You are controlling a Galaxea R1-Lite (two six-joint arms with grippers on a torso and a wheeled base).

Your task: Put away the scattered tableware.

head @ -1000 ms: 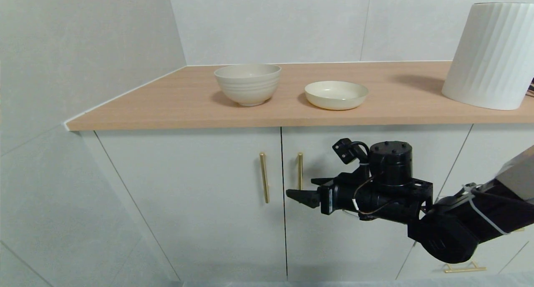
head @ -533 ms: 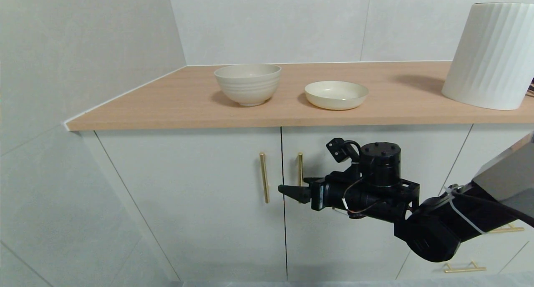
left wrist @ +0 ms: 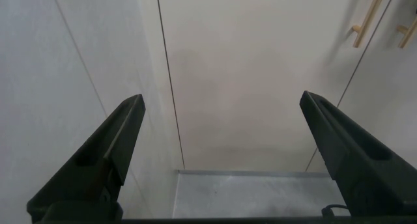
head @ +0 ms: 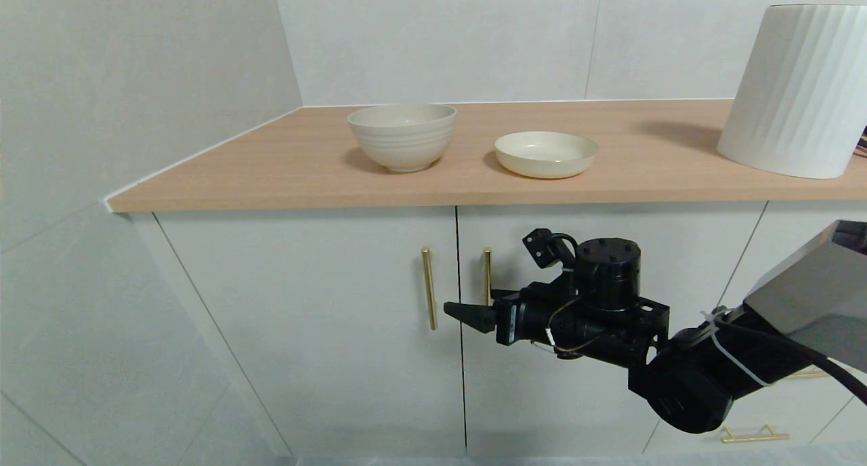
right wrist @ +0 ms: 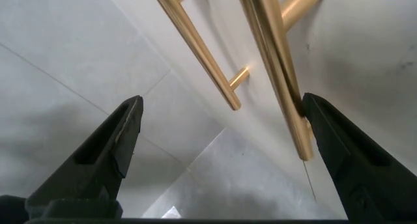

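Note:
A cream ribbed bowl (head: 402, 135) and a shallow cream plate (head: 546, 153) stand side by side on the wooden counter (head: 284, 175). Below the counter edge, my right gripper (head: 472, 302) is open, turned on its side in front of the two brass door handles (head: 429, 288) of the white cabinet. In the right wrist view the gripper (right wrist: 221, 101) has both brass handles (right wrist: 277, 68) close ahead between its spread fingers, one finger against the right door's handle. My left gripper (left wrist: 221, 100) is open and empty, low by the cabinet's left door (left wrist: 260, 87).
A tall white ribbed container (head: 799, 90) stands on the counter's right end. A tiled wall (head: 101, 100) closes in on the left. Another brass handle (head: 753, 436) sits low on the right cabinet front. A seam (head: 460, 330) divides the two shut doors.
My right gripper has moved left and closer to the cabinet handles, with its arm following. Bowl and plate have not moved.

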